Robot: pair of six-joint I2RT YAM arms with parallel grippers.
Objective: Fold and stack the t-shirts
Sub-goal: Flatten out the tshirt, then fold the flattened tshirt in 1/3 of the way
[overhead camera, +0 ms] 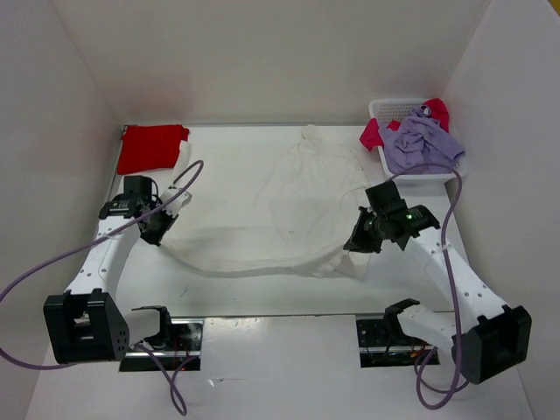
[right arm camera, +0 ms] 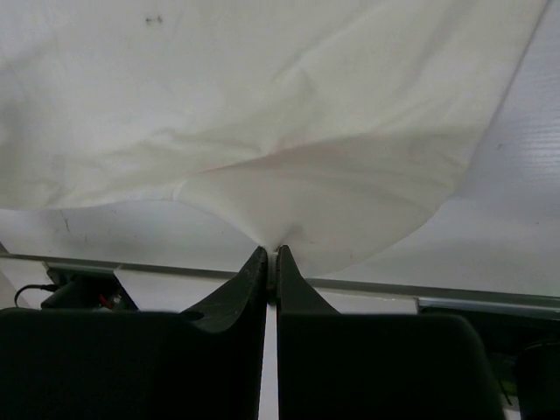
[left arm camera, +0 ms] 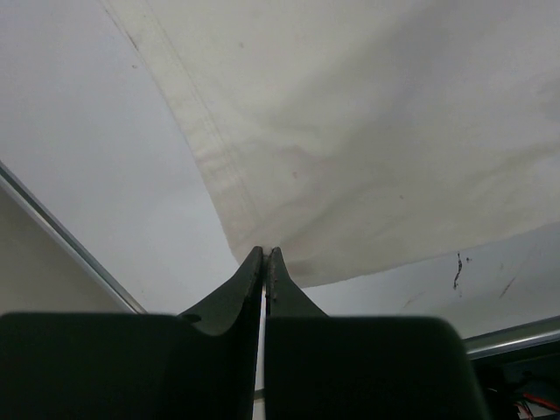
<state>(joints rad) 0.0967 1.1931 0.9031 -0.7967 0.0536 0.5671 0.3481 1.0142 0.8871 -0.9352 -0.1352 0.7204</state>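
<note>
We count 4 t-shirts: 1 red t-shirt (overhead camera: 151,147) at 10 o'clock, 1 lavender t-shirt (overhead camera: 423,143) and 1 pinkish red t-shirt (overhead camera: 374,133) in 1 basket (overhead camera: 389,108) at 2 o'clock, and 1 off-white t-shirt (overhead camera: 289,210) spread centrally, its near corners pinched by the closed left gripper (overhead camera: 164,234) and right gripper (overhead camera: 355,245) on 2 low, forward-reaching arms.

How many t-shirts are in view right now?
4. Red t-shirt folded at far left corner; off-white t-shirt spread mid-table, pinched by left gripper and right gripper; lavender t-shirt and pinkish-red t-shirt heaped in the basket. Others may hide beneath.
</note>
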